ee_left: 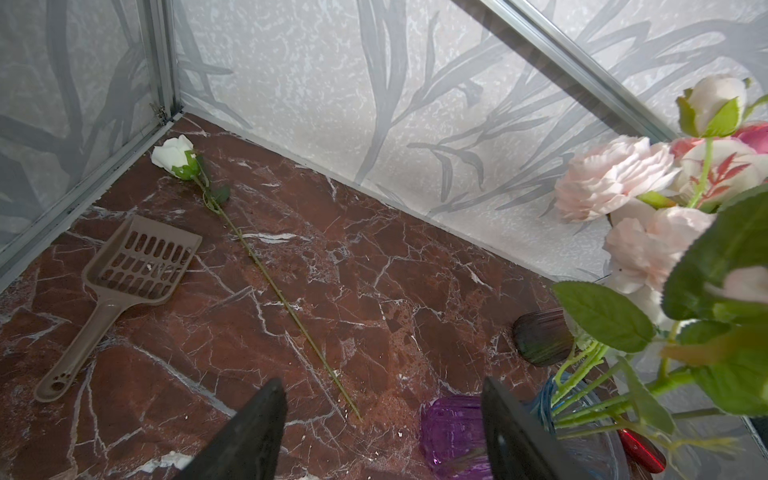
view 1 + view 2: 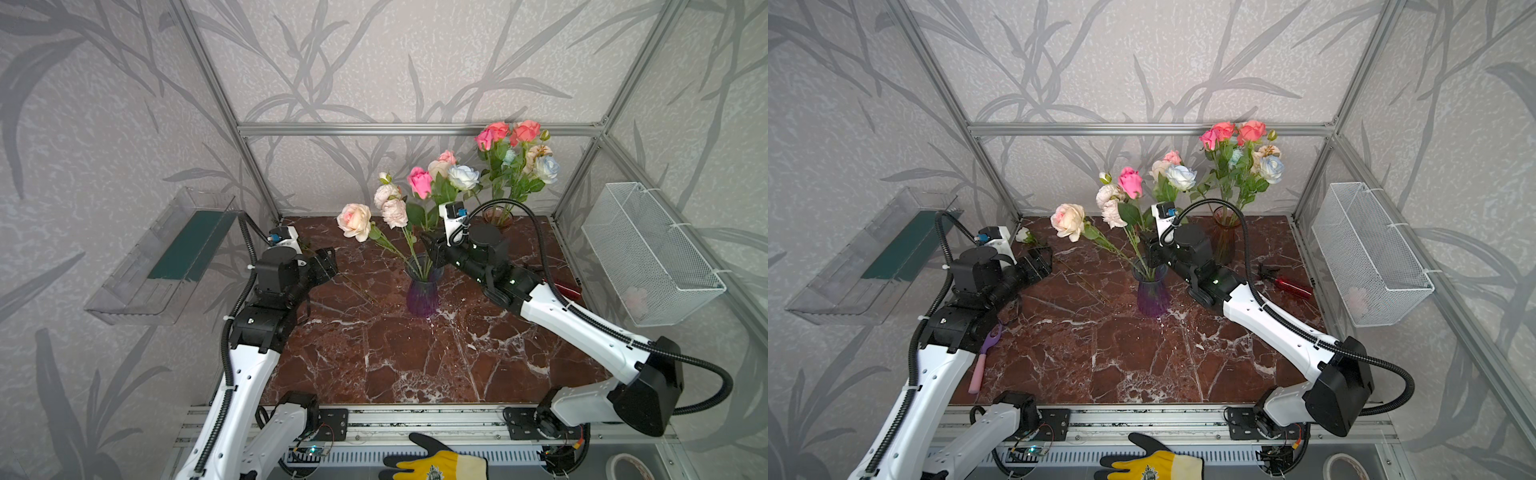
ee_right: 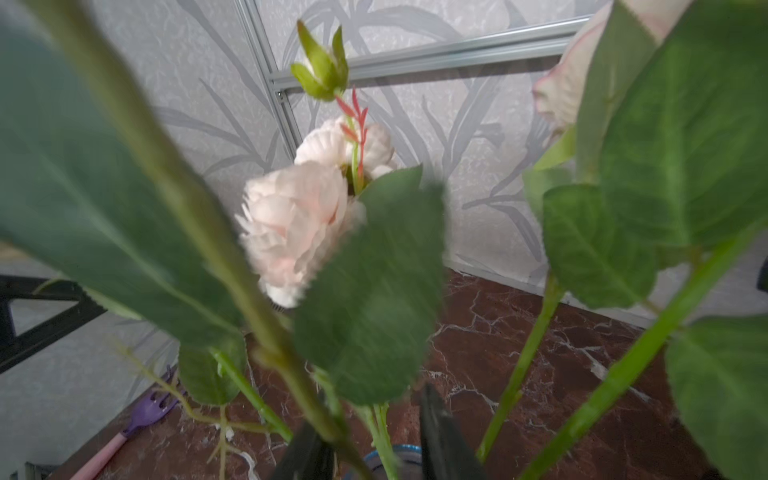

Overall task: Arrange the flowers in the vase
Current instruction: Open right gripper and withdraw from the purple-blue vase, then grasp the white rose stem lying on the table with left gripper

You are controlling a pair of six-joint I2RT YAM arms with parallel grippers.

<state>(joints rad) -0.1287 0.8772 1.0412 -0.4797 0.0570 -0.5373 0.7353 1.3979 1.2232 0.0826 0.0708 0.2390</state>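
Open marble covers the front half of the table (image 2: 415,365). Mid-table, we see the right pincer (image 3: 372,415) with its jaws apart around stems, just above the purple vase (image 2: 423,297). The flowers (image 2: 419,182) stand in two vases, this one and an amber vase (image 2: 498,218) at the back edge. One white rose (image 1: 174,156) lies flat near the far left corner. The left pincer (image 1: 380,386) hangs spread and empty near that rose's stem end.

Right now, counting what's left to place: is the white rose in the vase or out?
Out: the white rose lies flat on the marble table, its stem end short of the purple vase.
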